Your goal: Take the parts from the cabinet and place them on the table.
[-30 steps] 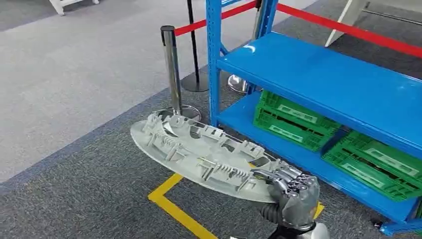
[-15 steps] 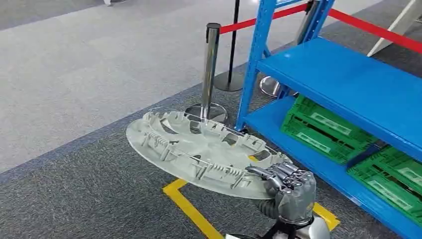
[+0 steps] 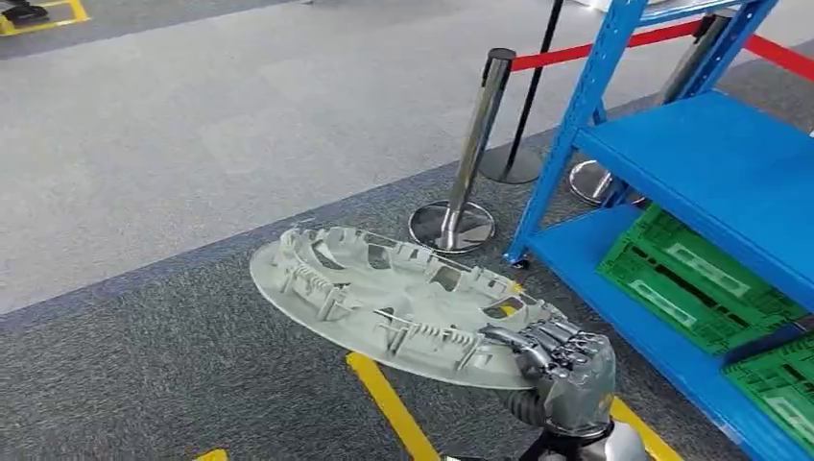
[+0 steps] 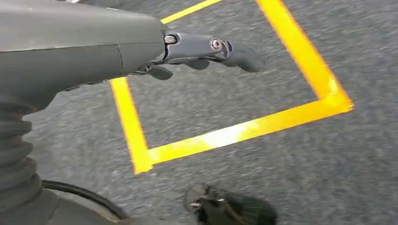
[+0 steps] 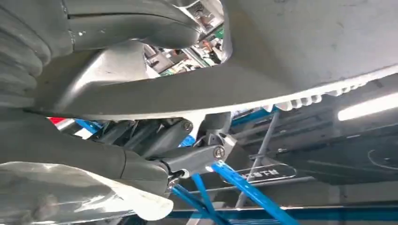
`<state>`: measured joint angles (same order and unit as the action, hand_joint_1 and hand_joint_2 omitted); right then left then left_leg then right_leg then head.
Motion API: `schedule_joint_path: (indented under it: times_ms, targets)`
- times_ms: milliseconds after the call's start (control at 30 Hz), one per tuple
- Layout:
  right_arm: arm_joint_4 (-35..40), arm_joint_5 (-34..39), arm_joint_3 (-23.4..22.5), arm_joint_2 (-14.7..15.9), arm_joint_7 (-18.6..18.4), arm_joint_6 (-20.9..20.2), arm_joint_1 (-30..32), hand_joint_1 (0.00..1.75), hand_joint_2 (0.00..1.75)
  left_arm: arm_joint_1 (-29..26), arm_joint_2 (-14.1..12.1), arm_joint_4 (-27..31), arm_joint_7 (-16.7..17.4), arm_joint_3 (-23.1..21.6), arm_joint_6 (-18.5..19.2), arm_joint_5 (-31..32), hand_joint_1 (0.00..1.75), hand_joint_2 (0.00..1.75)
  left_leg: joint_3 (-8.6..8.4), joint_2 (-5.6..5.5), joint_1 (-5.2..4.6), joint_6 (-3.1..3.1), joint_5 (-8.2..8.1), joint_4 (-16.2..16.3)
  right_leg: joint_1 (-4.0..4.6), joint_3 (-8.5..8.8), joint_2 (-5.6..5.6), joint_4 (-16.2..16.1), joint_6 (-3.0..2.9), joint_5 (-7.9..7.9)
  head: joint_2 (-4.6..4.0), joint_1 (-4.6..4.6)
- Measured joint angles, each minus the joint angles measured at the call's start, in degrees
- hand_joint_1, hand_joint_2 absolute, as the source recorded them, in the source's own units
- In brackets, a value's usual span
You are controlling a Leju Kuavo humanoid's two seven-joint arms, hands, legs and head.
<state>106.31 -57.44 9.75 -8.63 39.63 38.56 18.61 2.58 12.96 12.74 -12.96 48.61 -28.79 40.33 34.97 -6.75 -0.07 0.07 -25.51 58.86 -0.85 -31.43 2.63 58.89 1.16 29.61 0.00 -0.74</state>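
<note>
the right robot hand (image 3: 564, 370) is gripping the near-right edge of the long grey part (image 3: 384, 298), which is hanging out to the left over the carpet; held at one end like this, it is likely risking sagging or twisting loose. the left robot hand (image 4: 206, 49) is hanging open over the yellow floor tape (image 4: 234, 133). the green crates (image 3: 696, 279) on the blue rack (image 3: 710, 158) are looking empty

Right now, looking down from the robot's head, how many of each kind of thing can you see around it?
Grey plastic part, held by the right hand: 1
Blue shelf rack: 1
Green crates: 2
Barrier posts: 3
Total: 7
</note>
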Motion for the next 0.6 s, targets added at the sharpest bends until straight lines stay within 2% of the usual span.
schedule_joint_path:
  times_ms: [33, 67, 100, 167, 200, 233, 267, 300, 333, 367, 400, 433, 467, 500, 533, 567, 600]
  targets:
    - [0.0, 0.6, 0.1, 0.0, 0.0, 0.0, -0.1, 1.75, 1.75, 0.0, 0.1, 0.0, 0.2, 0.0, -0.1, 0.3, 0.00, 1.75, 0.19, 0.40, 0.07, -0.12, -0.66, 0.7, -0.57, 0.22, -0.75, -0.4, -0.44, -0.29, 0.00, -0.07]
    - [0.0, 1.0, 0.3, 0.0, 0.0, 0.0, -0.3, 1.75, 1.75, -0.1, 0.3, 0.0, 0.4, 0.0, -0.2, 0.7, 0.00, 1.75, 0.90, 3.17, -0.28, -0.47, -1.96, 2.6, -0.42, 0.37, -1.34, -0.4, -0.60, -0.23, 0.00, 0.24]
    - [0.0, 1.2, 0.4, 0.0, 0.0, 0.0, -0.4, 1.75, 1.75, 0.1, 0.4, -0.1, 0.7, 0.0, -0.2, 1.0, 0.00, 1.75, 2.43, 4.66, -0.18, -0.80, -4.00, 6.0, -0.36, 0.39, -2.06, -0.4, -0.75, -0.18, 0.00, 0.59]
    - [-0.2, 1.5, 0.6, 0.1, 0.0, 0.0, -0.5, 1.75, 1.75, 0.4, 0.5, -0.1, 1.4, -0.1, -0.2, 1.6, 0.00, 1.75, 6.52, 5.79, 0.09, -1.21, -8.07, 14.9, -0.20, 0.37, -3.67, -0.4, -0.88, -0.09, 0.00, 0.53]
    - [-0.4, 1.6, 0.6, 0.1, 0.0, 0.0, -0.6, 1.75, 1.75, 0.4, 0.6, -0.1, 1.7, -0.1, -0.2, 1.7, 0.00, 1.75, 7.68, 5.93, 0.18, -1.33, -8.74, 17.6, -0.20, 0.37, -4.42, -0.4, -0.88, -0.05, 0.00, 0.57]
    - [-0.6, 1.7, 0.6, 0.1, 0.0, 0.0, -0.6, 1.75, 1.75, 0.3, 0.6, -0.1, 1.8, -0.1, -0.2, 1.7, 0.00, 1.75, 7.40, 6.00, 0.29, -1.37, -7.99, 17.4, -0.20, 0.42, -5.15, -0.4, -0.86, 0.00, 0.00, 0.55]
    - [-0.7, 1.7, 0.7, 0.1, 0.0, 0.0, -0.6, 1.75, 1.75, 0.3, 0.6, -0.1, 1.8, -0.1, -0.2, 1.7, 0.00, 1.75, 5.96, 6.13, 0.34, -1.33, -6.11, 14.7, -0.20, 0.46, -5.79, -0.4, -0.84, 0.04, 0.00, 0.57]
    - [-0.9, 1.7, 0.8, 0.1, 0.0, 0.0, -0.7, 1.75, 1.75, 0.2, 0.6, -0.1, 1.9, -0.1, -0.2, 1.7, 0.00, 1.75, 3.60, 6.48, 0.33, -1.18, -3.80, 10.2, -0.20, 0.57, -6.33, -0.4, -0.79, 0.12, 0.00, 0.55]
    - [-0.9, 1.9, 0.9, 0.1, 0.0, 0.0, -0.7, 1.75, 1.75, 0.3, 0.6, -0.1, 1.9, -0.1, -0.2, 1.7, 0.00, 1.75, 0.64, 7.41, 0.26, -0.93, -1.48, 4.7, -0.20, 0.74, -6.95, -0.4, -0.66, 0.22, 0.00, 0.57]
    - [-1.0, 2.4, 1.0, 0.2, 0.0, 0.0, -0.8, 1.75, 1.75, 0.3, 0.6, -0.1, 1.9, -0.1, -0.2, 1.7, 0.00, 1.75, -1.29, 9.95, -0.07, -0.63, -1.18, 0.8, -0.10, 0.83, -7.34, -0.4, -0.48, 0.35, 0.00, 0.55]
    - [-1.1, 3.0, 1.0, 0.2, 0.0, 0.0, -0.9, 1.75, 1.75, 0.5, 0.6, -0.1, 2.2, -0.1, -0.1, 1.6, 0.00, 1.75, -1.55, 10.37, -0.56, -0.14, -1.55, 0.1, 0.33, 0.64, -7.82, -0.3, -0.10, 0.56, 0.00, 0.61]
    - [-1.2, 3.6, 1.1, 0.4, 0.0, 0.0, -1.0, 1.75, 1.75, 0.6, 0.7, -0.1, 2.4, -0.1, 0.0, 1.4, 0.00, 1.75, -1.23, 9.74, -0.60, 0.08, -1.42, 0.1, 0.34, 0.71, -8.12, -0.3, 0.06, 0.50, 0.00, 0.28]
    - [-1.3, 4.2, 1.2, 0.4, 0.0, 0.0, -1.1, 1.75, 1.75, 0.4, 0.7, -0.1, 2.6, -0.1, 0.2, 1.1, 0.00, 1.75, -1.08, 9.41, -0.66, 0.23, -1.46, 0.1, 0.29, 0.77, -8.60, -0.4, 0.20, 0.54, 0.00, 0.37]
    - [-1.4, 4.5, 1.3, 0.5, -0.1, 0.0, -1.3, 1.75, 1.75, 0.3, 0.7, -0.1, 2.7, 0.0, 0.2, 1.0, 0.00, 1.75, -0.87, 8.80, -0.83, 0.58, -1.40, 0.0, 0.19, 1.00, -9.08, -0.6, 0.61, 0.51, 0.00, 0.39]
    - [-1.4, 4.6, 1.4, 0.6, -0.2, 0.0, -1.3, 1.75, 1.75, 0.3, 0.7, -0.1, 2.7, 0.0, 0.2, 1.0, 0.00, 1.75, -1.39, 8.24, -0.37, 1.21, -1.01, -0.6, -0.03, 0.95, -8.54, -0.5, 1.15, 0.95, 0.00, 0.42]
    - [-1.5, 4.7, 1.5, 0.8, -0.2, 0.0, -1.4, 1.75, 1.75, 0.3, 0.8, -0.1, 2.7, 0.0, 0.2, 0.9, 0.00, 1.75, -1.44, 7.86, -0.27, 1.57, -0.88, -0.8, -0.16, 0.20, -5.80, 0.8, 1.26, 2.09, 0.00, 0.11]
    - [-1.5, 4.8, 1.6, 0.9, -0.2, 0.0, -1.4, 1.75, 1.75, 0.5, 0.8, -0.1, 2.7, 0.0, 0.2, 0.9, 0.00, 1.75, -1.37, 7.41, -0.25, 1.90, -0.77, -0.8, -0.20, -1.21, -4.14, 3.9, 1.21, 3.96, 0.00, 0.07]
